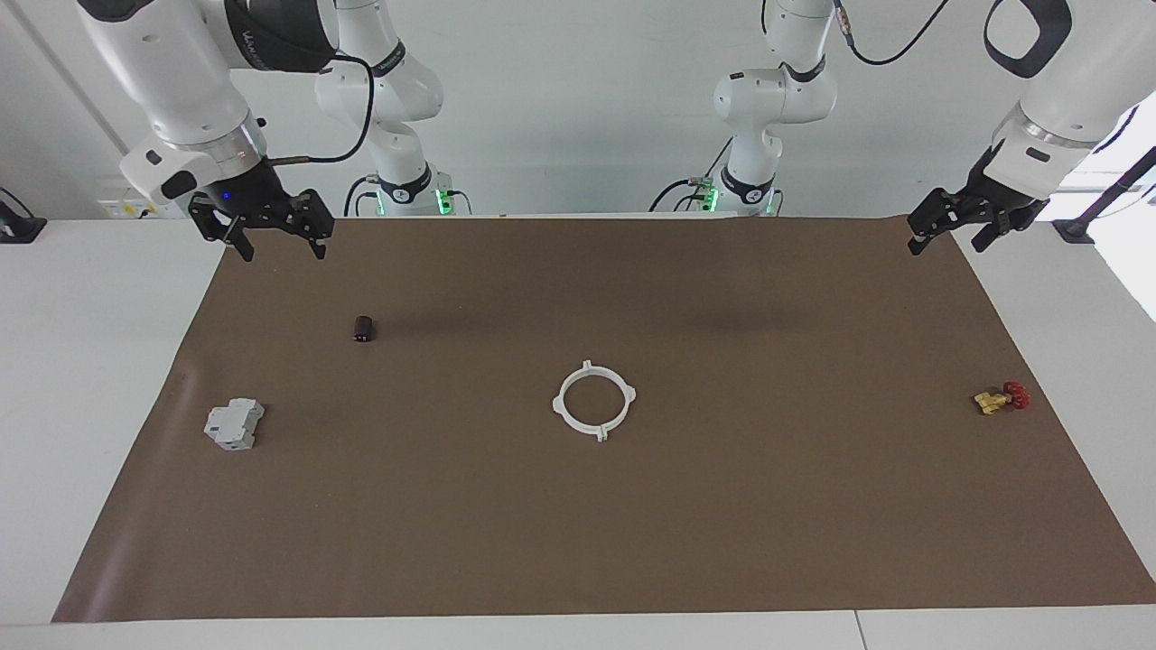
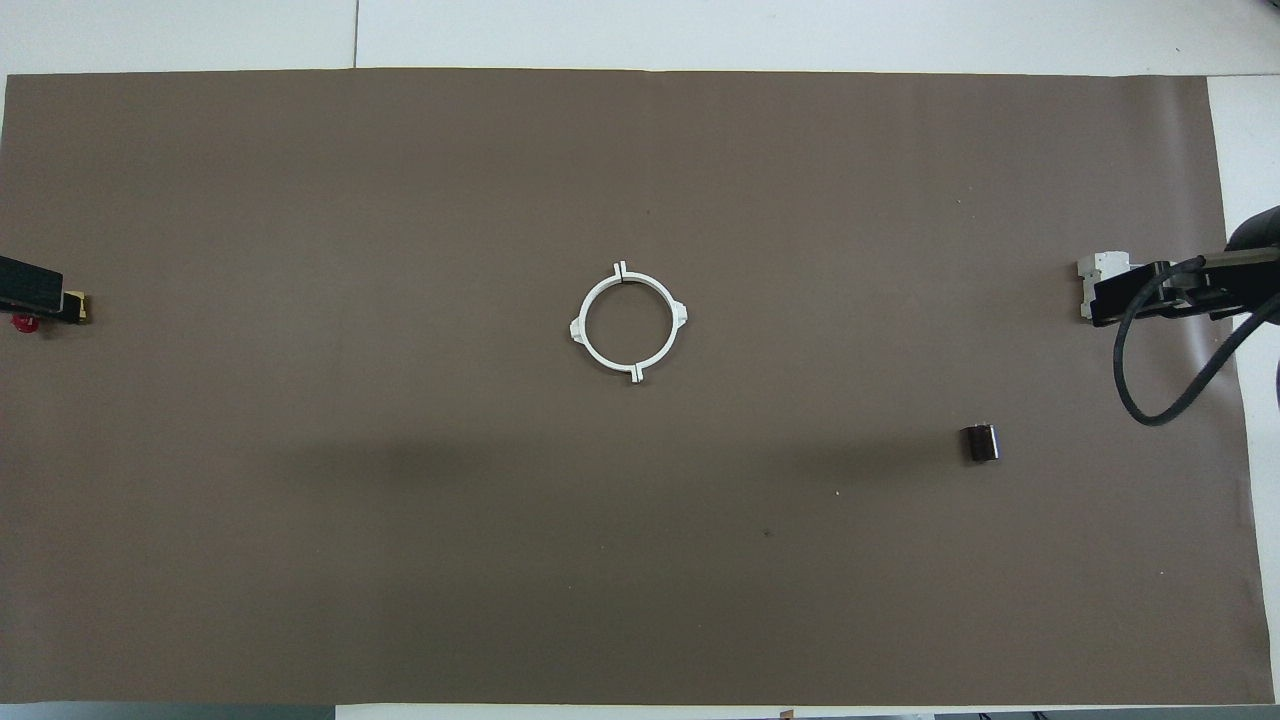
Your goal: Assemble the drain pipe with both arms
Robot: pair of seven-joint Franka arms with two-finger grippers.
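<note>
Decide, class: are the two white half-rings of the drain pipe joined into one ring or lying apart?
Joined. The drain pipe lies flat mid-mat as one closed ring, its end tabs meeting in pairs; neither gripper is near it.

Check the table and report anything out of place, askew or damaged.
Nothing stands out. The drain pipe lies flat as one closed ring mid-mat. The grey block, dark cylinder and yellow valve sit apart from it, none tipped or broken.

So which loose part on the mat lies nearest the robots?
The small dark cylinder, toward the right arm's end; the ring, grey block and valve all lie farther out.
</note>
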